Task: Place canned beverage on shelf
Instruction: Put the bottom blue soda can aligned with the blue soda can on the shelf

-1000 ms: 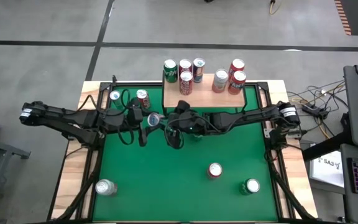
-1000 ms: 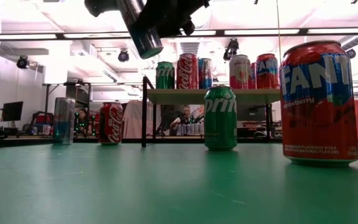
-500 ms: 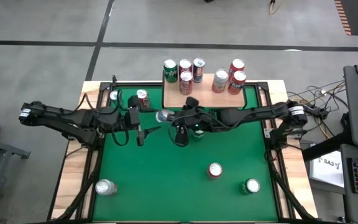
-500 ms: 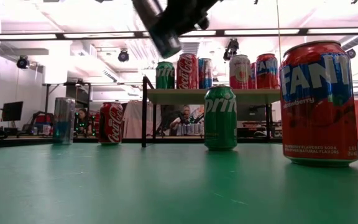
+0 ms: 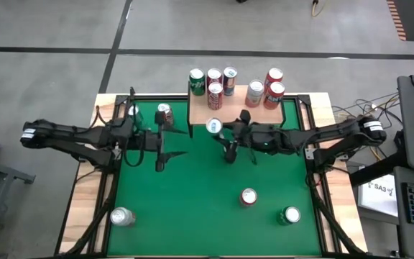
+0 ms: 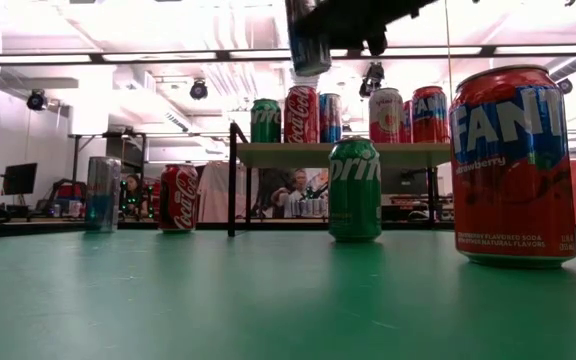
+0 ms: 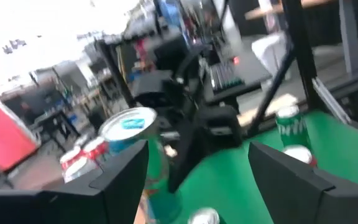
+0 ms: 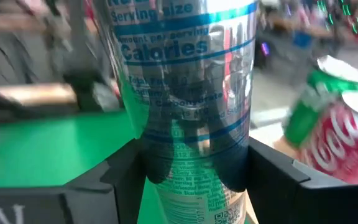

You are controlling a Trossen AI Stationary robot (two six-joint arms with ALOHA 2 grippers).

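A tall silver can with blue print [image 5: 214, 127] hangs in the air at the near left corner of the shelf [image 5: 237, 113]. My right gripper [image 5: 218, 131] is shut on it. In the low view the can [image 6: 308, 45] is above the level of the shelf board [image 6: 388, 152]. The shelf's light wooden top carries several cans. My left gripper [image 5: 169, 154] stands open to the can's left, over the green felt, with nothing between its fingers [image 7: 291, 180]. It faces the can [image 7: 129, 127]. My right gripper pinches the silver can's side wall [image 8: 166, 155] between its two fingers [image 8: 120, 174], one on each side of the round body. The fingers lie level and come from the table's right. The can stands upright in the hold, lifted clear of the table.
On the felt stand a red cola can [image 5: 164, 114] and a silver-blue can [image 5: 133, 111] at the far left. A silver can [image 5: 123, 216], a red can [image 5: 248, 196] and a green can [image 5: 290, 214] stand near the front. A Sprite can [image 6: 354, 188] stands before the shelf.
The silver can has left my left gripper's fingers and stays in my right gripper. My right gripper has carried it toward the table's right and far side, up to the shelf's corner. My left gripper has risen a little and rolled at the wrist.
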